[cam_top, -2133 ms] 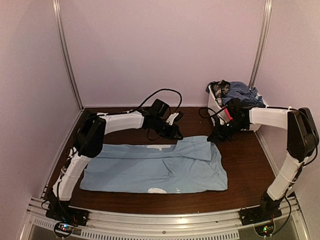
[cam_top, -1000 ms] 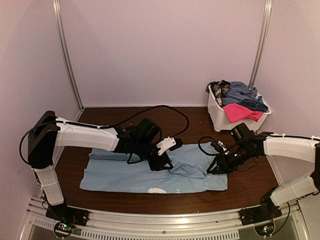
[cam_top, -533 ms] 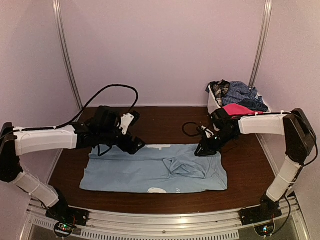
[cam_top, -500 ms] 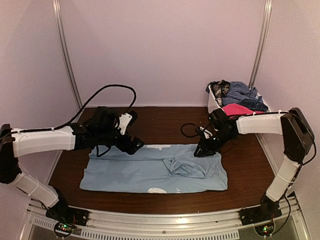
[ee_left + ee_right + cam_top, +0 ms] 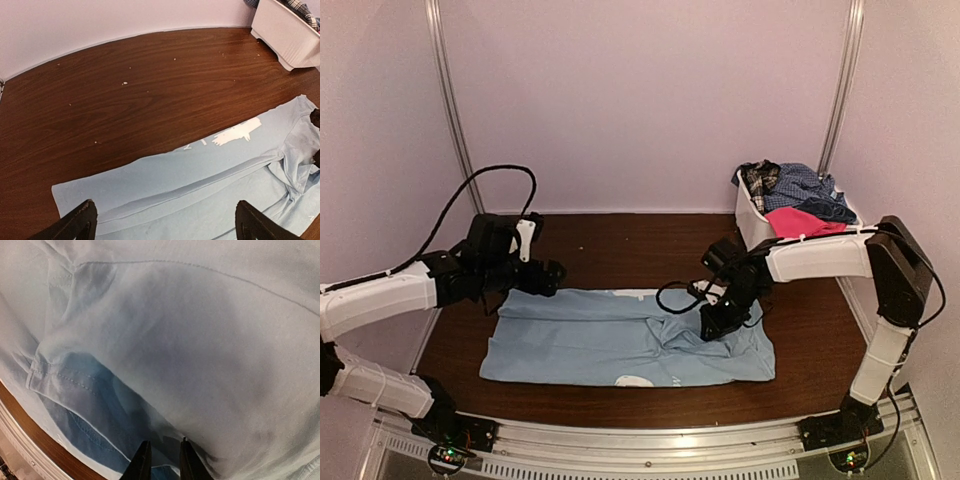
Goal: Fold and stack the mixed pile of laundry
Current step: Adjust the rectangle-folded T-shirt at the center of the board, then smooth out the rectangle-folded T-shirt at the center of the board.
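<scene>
Dark wood table (image 5: 620, 240) carries the light blue T-shirt (image 5: 582, 340), spread flat with a bunched fold right of middle. Since a second ago our left end effector (image 5: 544, 277) has drawn back to the shirt's far left corner, fingers wide apart. Our right end effector (image 5: 712, 326) has dropped onto that fold, fingers nearly together; pinching or not, we cannot tell. Other garments (image 5: 800, 190) fill the white basket (image 5: 752, 228) at far right.

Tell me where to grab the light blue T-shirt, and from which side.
Probably the rumpled sleeve flap right of the light blue T-shirt's middle: it is the only raised fold, the rest lies flat. Come from above, pinching across its hemmed edge.
</scene>
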